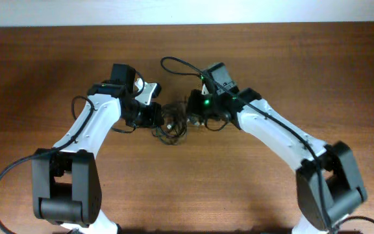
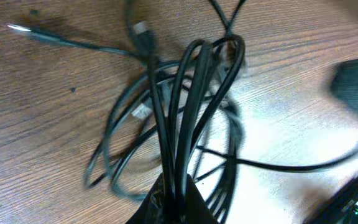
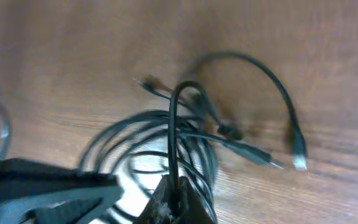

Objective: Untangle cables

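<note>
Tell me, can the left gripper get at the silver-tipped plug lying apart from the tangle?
Probably not yet: the left gripper is shut on strands of the cables, so its jaws are busy. The silver-tipped plug lies uncovered on the bare table, so after letting go the way looks free.

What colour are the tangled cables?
The cables are black; left wrist view shows it best.

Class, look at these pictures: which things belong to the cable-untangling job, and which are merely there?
Part of the job:
- cables, in one tangled heap
- left pincer, shut on several strands
- right pincer, shut on a strand

Merely there:
- wooden table
- thick arm wiring, looping off the right arm
</note>
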You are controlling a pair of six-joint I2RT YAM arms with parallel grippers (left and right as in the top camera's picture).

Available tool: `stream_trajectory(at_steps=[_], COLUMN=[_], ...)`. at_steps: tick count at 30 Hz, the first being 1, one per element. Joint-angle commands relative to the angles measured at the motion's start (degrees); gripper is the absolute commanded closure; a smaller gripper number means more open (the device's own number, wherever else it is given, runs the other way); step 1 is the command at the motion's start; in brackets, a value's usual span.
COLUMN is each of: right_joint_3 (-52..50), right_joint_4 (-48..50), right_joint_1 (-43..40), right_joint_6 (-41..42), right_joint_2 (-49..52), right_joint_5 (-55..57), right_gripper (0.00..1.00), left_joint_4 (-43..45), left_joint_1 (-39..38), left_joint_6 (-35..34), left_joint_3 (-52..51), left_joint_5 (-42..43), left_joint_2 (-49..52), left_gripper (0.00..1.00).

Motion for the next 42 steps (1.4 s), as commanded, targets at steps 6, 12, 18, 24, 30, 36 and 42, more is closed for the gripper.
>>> stream_trajectory(at_steps=[6, 12, 18, 24, 30, 36, 42], right_joint_3=[1.2, 1.1, 1.1, 1.1, 1.4, 2.4, 2.4], right_joint_4=[-7.5, -7.8, -5.2, -2.1, 1.9, 1.6, -8.3], right_joint_1=[0.0, 0.0, -0.1, -0.1, -0.9, -2.6, -2.6], right_joint_6=[-5.5, -5.5, -4.5, -4.5, -4.5, -6.9, -6.8], right_joint_2=[-1.1, -0.2, 2.8, 6.1, 6.0, -2.4, -2.7], right_joint_5=[9.0, 13.0, 13.7, 13.7, 13.2, 5.5, 2.6], right_gripper=[0.96, 0.83, 0.65, 0.64, 0.96, 0.96, 0.96], left_joint_4=[-0.2, -0.5, -0.5, -0.4, -0.4, -0.4, -0.4], left_joint_1=[-0.2, -0.2, -0.2, -0.2, -0.2, -0.2, -0.2], left_joint_6=[-0.1, -0.2, -0.2, -0.2, -0.2, -0.2, -0.2], left_joint_3=[0.0, 0.0, 0.0, 0.0, 0.0, 0.0, 0.0], left_joint_5=[-0.7, -2.0, -2.0, -2.0, -2.0, -2.2, -2.2], left_joint_2=[0.6, 0.6, 0.6, 0.6, 0.6, 0.6, 0.6], left_gripper=[0.97, 0.98, 0.96, 0.96, 0.96, 0.96, 0.96])
